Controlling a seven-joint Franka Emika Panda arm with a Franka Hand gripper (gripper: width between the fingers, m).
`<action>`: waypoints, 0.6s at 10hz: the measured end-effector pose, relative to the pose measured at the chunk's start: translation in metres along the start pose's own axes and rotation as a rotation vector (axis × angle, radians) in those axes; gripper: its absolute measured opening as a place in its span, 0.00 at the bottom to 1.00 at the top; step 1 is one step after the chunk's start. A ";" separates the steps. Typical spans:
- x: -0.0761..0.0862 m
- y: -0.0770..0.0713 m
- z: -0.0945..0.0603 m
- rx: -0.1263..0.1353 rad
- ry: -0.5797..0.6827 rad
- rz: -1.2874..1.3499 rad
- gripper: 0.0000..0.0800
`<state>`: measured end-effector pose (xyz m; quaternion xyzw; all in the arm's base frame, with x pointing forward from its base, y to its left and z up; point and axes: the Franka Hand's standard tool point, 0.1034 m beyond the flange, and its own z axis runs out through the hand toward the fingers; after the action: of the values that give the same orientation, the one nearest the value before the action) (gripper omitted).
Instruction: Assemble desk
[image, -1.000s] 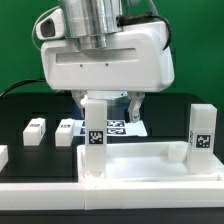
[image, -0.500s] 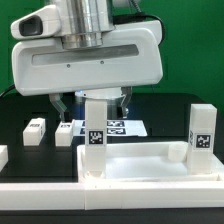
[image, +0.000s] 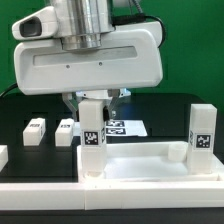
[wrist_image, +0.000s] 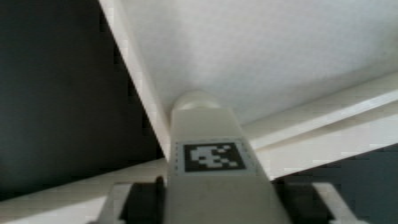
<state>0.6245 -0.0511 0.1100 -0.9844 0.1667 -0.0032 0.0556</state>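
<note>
The white plastic desk (image: 140, 165) sits at the near side of the scene. It's a wide flat tabletop panel with a raised rim. One short square white tagged leg (image: 93, 132) stands at its left corner and a second upright white tagged leg (image: 203, 130) is over on the right. The hand (image: 93, 100) straddles the top of the left leg, with its fingers (wrist_image: 135, 205) right up against the sides. The wrist view's blurry though, so I can't tell if it's actually clamping.

What worries me: if that leg isn't square in its socket, a twist or push could jam it or drag the whole panel round. A weak pinch would just slip. A spare white leg (image: 35, 131) and another loose white leg (image: 66, 130) lie off to the left.
</note>
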 end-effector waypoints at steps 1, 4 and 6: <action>0.000 0.000 0.000 0.000 0.000 0.052 0.36; -0.001 -0.004 0.001 0.000 0.000 0.374 0.36; 0.001 -0.006 0.001 0.021 0.003 0.611 0.36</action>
<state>0.6269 -0.0459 0.1094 -0.8880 0.4552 0.0104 0.0641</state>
